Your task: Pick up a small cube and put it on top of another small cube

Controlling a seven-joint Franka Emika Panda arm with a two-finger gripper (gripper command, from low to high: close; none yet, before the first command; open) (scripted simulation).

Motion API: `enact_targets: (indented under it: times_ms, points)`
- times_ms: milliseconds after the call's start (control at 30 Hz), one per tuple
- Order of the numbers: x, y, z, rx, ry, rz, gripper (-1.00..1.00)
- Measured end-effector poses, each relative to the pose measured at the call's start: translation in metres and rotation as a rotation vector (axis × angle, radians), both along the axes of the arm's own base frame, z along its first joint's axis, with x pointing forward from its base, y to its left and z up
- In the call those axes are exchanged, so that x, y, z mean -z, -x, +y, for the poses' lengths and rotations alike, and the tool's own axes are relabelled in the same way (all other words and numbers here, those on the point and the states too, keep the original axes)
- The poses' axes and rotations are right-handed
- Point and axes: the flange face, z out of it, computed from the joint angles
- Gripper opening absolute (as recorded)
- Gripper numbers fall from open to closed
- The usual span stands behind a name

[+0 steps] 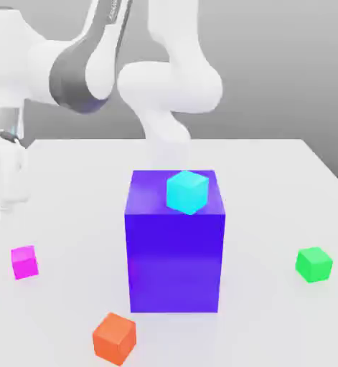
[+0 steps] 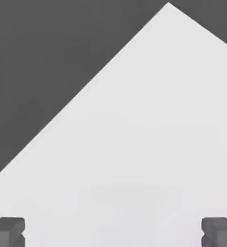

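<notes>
The small magenta-pink cube rests on the white table at the exterior view's left. The small green cube sits far across the table at the exterior view's right, about the same size. My gripper hangs at the exterior view's left edge, above and a little behind the magenta cube, not touching it. In the hand view the gripper is open, with its two dark fingertips wide apart and nothing between them, over bare table.
A big blue-purple block stands mid-table between the two cubes, with a small cyan cube on its top. A small orange cube lies near the front. The table's corner and edges show in the hand view.
</notes>
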Motion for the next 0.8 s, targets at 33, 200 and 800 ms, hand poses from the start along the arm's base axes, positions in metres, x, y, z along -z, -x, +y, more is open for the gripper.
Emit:
enact_targets:
  times_ms: [33, 200, 800]
  points:
    - [0.020, 0.014, -0.006, 0.043, -0.021, 0.024, 0.00]
    - [0.097, 0.063, -0.015, 0.177, -0.091, 0.099, 0.00]
    - [0.090, 0.065, -0.014, 0.181, -0.094, 0.102, -1.00]
